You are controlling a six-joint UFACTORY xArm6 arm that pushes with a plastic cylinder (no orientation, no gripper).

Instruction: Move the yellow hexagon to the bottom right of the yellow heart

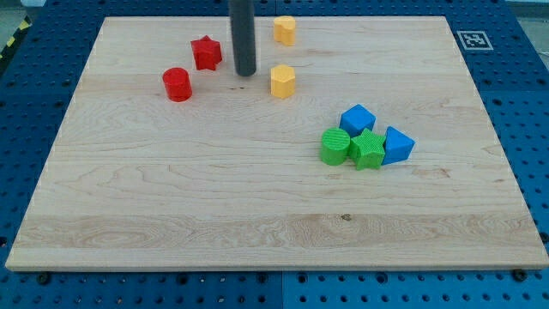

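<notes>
Two yellow blocks sit near the view's top. The upper one [285, 29] looks like the yellow heart. The lower one [282, 81] looks like the yellow hexagon, though the shapes are hard to make out at this size. The dark rod comes down from the top edge, and my tip [246, 74] rests on the board. It is a short way left of the lower yellow block, apart from it, and below-left of the upper one. It touches no block.
A red star [206, 52] lies just left of the rod, with a red cylinder [177, 84] below-left of it. At the right, a blue cube [358, 118], a blue triangular block [396, 144], a green cylinder [334, 146] and a green star [367, 149] are clustered together.
</notes>
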